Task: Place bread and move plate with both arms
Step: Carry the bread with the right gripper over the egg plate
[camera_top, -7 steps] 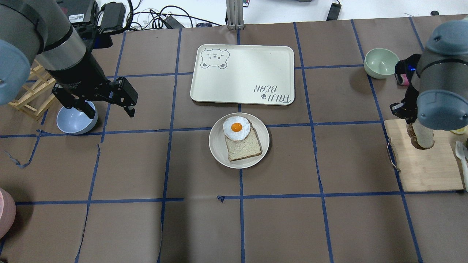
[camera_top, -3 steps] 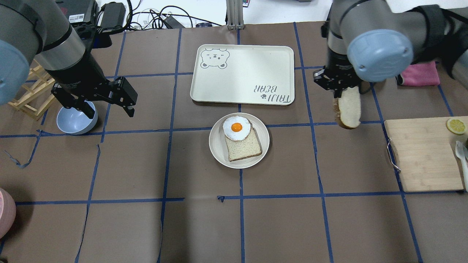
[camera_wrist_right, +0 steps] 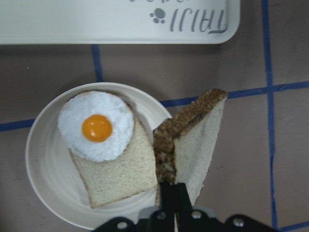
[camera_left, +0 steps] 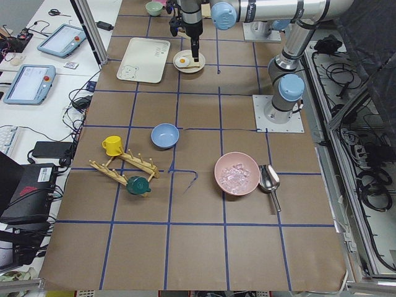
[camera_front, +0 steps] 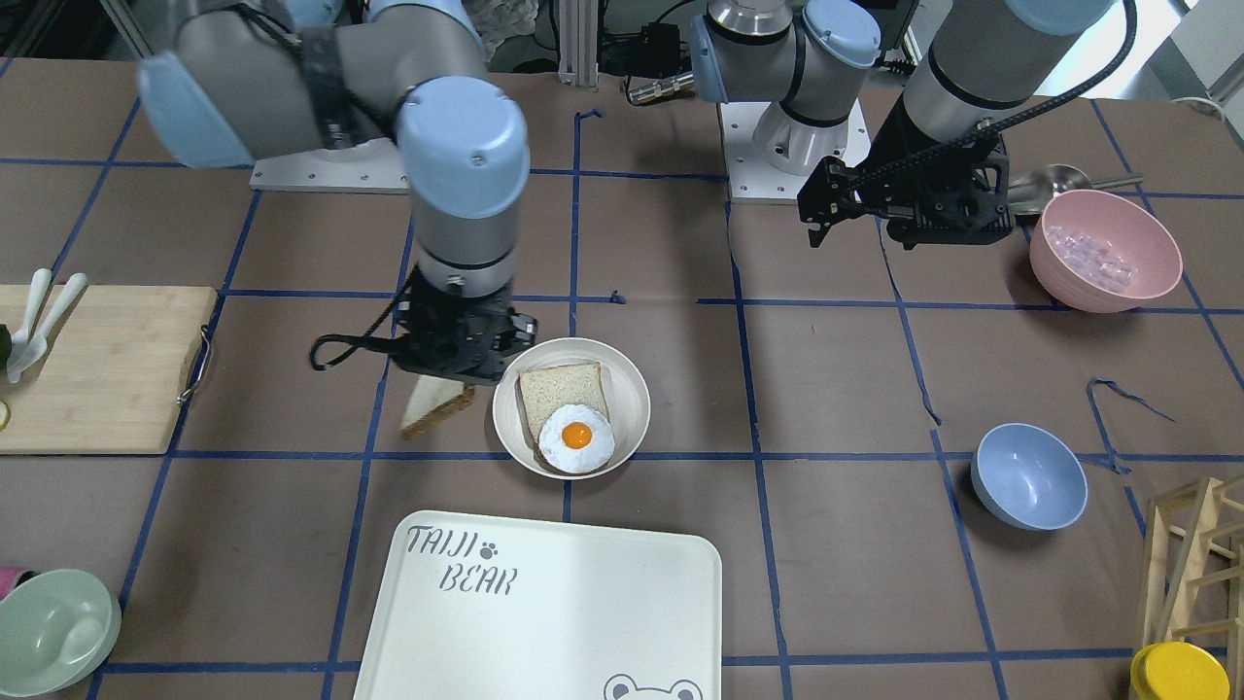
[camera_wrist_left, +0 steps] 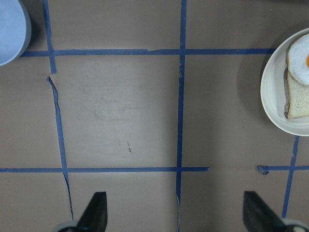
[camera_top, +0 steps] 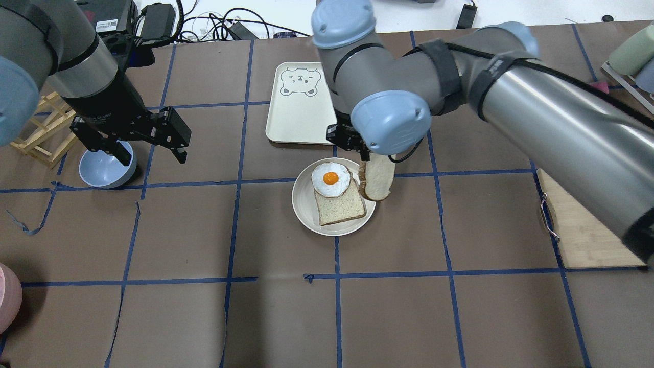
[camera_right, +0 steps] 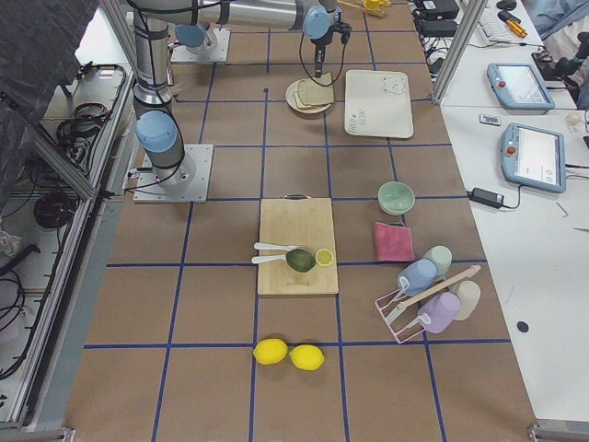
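Bread [camera_wrist_right: 193, 140] hangs on edge from the right jaws, which are clenched on 1 crust end. It sits over the rim of the plate [camera_top: 304, 207] on the robot's right side, just beside the egg [camera_top: 330, 179] that tops the other slice [camera_top: 341, 207]. Whether its lower corner clears the rim I cannot tell.

Let go as it hangs, the bread would likely tip outward onto the bench [camera_top: 409, 306] instead of falling flat on the egg. Lowered here, it could catch the rim and shove or tilt the plate. A sideways sweep might drag the egg, which already sits off-centre toward the tray [camera_top: 299, 117]. A pinch on 1 edge of soft crumb may also slip or tear.

The left jaws are spread wide, well apart from the plate near the blue bowl [camera_top: 104, 168]. With the right arm [camera_top: 536, 117] stretched above the plate, a left reach could clash.
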Available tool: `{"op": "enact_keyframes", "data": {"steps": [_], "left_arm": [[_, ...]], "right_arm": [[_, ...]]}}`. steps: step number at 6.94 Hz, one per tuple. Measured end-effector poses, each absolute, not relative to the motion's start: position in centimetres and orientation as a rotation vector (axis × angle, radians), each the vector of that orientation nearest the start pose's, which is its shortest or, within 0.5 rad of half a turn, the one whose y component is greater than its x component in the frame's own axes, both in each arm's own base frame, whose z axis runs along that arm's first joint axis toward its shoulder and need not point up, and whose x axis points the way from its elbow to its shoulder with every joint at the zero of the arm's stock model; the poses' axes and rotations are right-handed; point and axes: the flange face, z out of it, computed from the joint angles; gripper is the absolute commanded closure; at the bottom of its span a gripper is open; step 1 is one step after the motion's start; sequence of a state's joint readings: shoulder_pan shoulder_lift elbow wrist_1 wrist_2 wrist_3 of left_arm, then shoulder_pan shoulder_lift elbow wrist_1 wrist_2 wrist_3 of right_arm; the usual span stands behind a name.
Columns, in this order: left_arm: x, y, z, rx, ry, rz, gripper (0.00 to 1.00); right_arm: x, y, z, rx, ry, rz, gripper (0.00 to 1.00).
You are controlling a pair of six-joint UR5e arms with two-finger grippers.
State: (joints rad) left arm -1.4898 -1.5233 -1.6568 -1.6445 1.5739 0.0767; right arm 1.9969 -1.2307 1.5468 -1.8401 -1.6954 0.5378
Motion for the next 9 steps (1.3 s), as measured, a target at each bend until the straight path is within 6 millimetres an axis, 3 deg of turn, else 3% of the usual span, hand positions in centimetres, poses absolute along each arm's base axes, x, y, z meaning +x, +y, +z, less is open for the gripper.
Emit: {"op": "enact_keyframes", "data": {"steps": [1,2,7,8,9], "left_arm": [[-9.5,-46.9,46.2,-0.007,3.142,0.176,0.00],[-9.5,-46.9,46.2,-0.007,3.142,0.176,0.00],[-9.5,-46.9,46.1,-0.009,3.141,0.180,0.00],[-9.5,-46.9,46.1,-0.008,3.141,0.180,0.00],[-9.5,-46.9,46.1,-0.008,3.141,0.181,0.00]], "right_arm": [[38.8,-49.9,32.4,0.150,3.257,-0.067,1.00],[40.0,-49.6,31.1,0.116,3.259,-0.077,1.00],[40.3,-49.3,29.8,0.009,3.333,-0.092,1.00],[40.2,-49.0,29.3,0.014,3.337,-0.082,0.70],[40.1,-48.8,28.8,0.020,3.335,-0.068,0.15]]}}
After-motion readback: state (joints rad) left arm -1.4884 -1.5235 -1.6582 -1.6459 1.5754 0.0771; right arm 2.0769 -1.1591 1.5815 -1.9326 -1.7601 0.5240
